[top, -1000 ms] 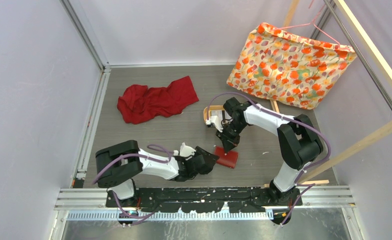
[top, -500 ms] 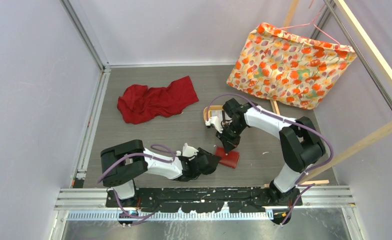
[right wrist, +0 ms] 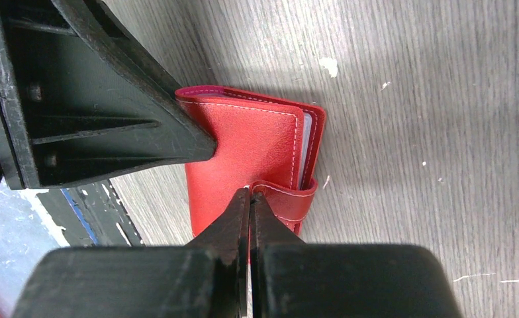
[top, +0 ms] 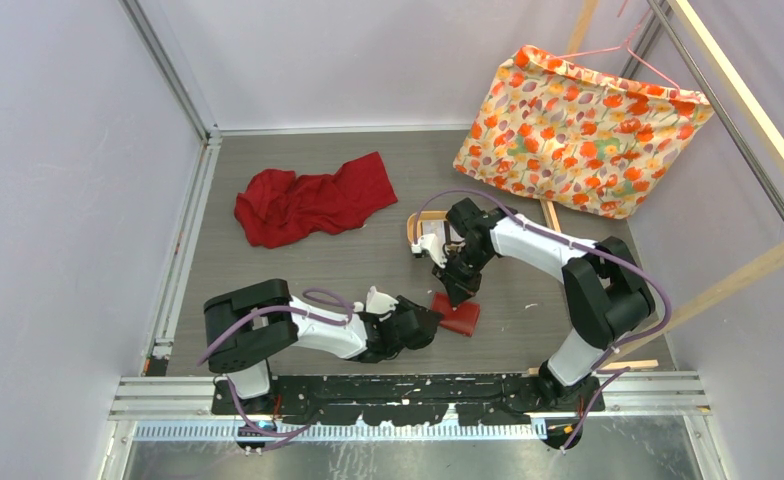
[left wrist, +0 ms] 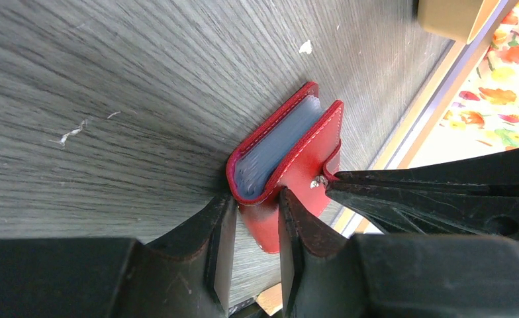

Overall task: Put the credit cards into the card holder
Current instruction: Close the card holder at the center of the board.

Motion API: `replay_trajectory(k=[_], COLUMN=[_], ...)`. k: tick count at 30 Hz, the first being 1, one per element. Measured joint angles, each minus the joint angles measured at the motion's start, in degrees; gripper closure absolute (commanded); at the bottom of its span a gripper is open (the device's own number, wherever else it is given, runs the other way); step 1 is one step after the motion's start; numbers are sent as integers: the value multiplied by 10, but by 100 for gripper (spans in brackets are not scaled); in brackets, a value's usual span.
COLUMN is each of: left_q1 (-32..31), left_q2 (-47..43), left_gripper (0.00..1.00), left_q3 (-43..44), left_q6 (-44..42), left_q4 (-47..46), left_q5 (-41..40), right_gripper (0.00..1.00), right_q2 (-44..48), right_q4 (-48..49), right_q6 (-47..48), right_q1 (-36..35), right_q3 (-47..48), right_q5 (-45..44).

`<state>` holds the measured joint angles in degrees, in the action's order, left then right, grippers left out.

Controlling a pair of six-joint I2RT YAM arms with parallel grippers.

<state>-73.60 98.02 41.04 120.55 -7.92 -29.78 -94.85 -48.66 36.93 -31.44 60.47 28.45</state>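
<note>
The red card holder (top: 460, 318) lies folded on the grey table in front of the arms. In the left wrist view its spine end (left wrist: 270, 218) sits between the jaws of my left gripper (left wrist: 255, 199). The right pad rests on the cover and a sliver of table shows by the left pad. Pale inner sleeves (left wrist: 277, 149) show between the covers. My right gripper (right wrist: 250, 193) comes down from above, shut on the end of the holder's snap tab (right wrist: 286, 199). The credit cards are hidden from every view.
A crumpled red cloth (top: 313, 200) lies at the back left. A floral cloth hangs at the back right. The tan wooden tray (top: 414, 228) stands just behind the right wrist. A wooden strip (left wrist: 402, 142) runs beyond the holder.
My left arm has shifted only slightly at the card holder and its jaws have narrowed around the spine. The right gripper stays shut on the tab, almost unmoved.
</note>
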Motion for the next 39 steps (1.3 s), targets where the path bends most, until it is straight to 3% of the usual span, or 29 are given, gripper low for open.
replay_trajectory(k=[39], left_q1=[-3], left_q2=[3], left_gripper=[78], left_q3=[0], left_q6=[5], left_q4=[-4], left_q5=[-7], right_gripper=[99], right_q2=[45], right_q4=[32], right_q6=[5], right_q1=[-49], right_q3=[-35], right_q5=[-64])
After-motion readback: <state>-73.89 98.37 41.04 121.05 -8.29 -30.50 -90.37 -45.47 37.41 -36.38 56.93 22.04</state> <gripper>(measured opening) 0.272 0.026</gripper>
